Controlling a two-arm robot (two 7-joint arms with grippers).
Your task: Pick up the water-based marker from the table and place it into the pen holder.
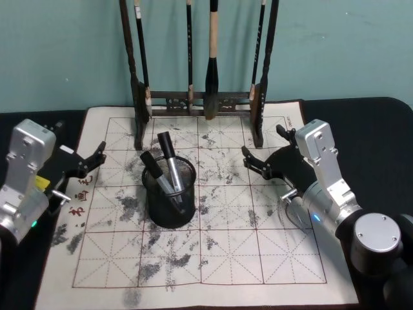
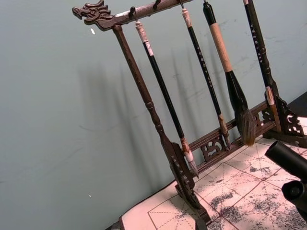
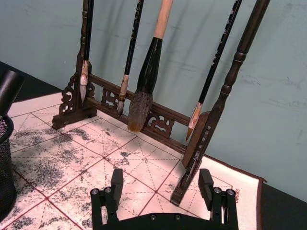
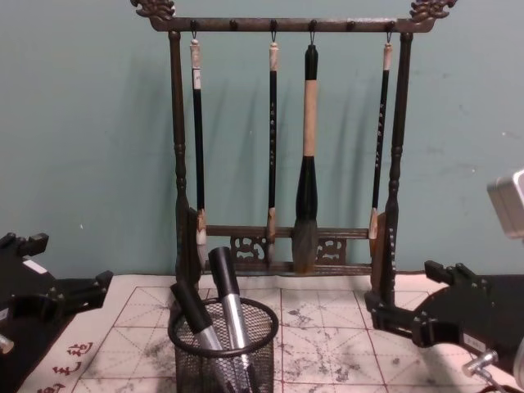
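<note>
Pen holder (image 1: pixel 170 197) – two markers (image 1: pixel 169 169) inside | both end effectors – left (image 1: pixel 92 163), right (image 1: pixel 263 158) – open, empty

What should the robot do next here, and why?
Probably nothing more than keep both arms back: two markers already stand in the pen holder, and the left gripper and right gripper are open and empty, one on each side of it.

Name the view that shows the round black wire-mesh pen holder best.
The head view: the round black wire-mesh pen holder shows whole, markers inside. The chest view cuts off its base; the right wrist view catches an edge.
</note>
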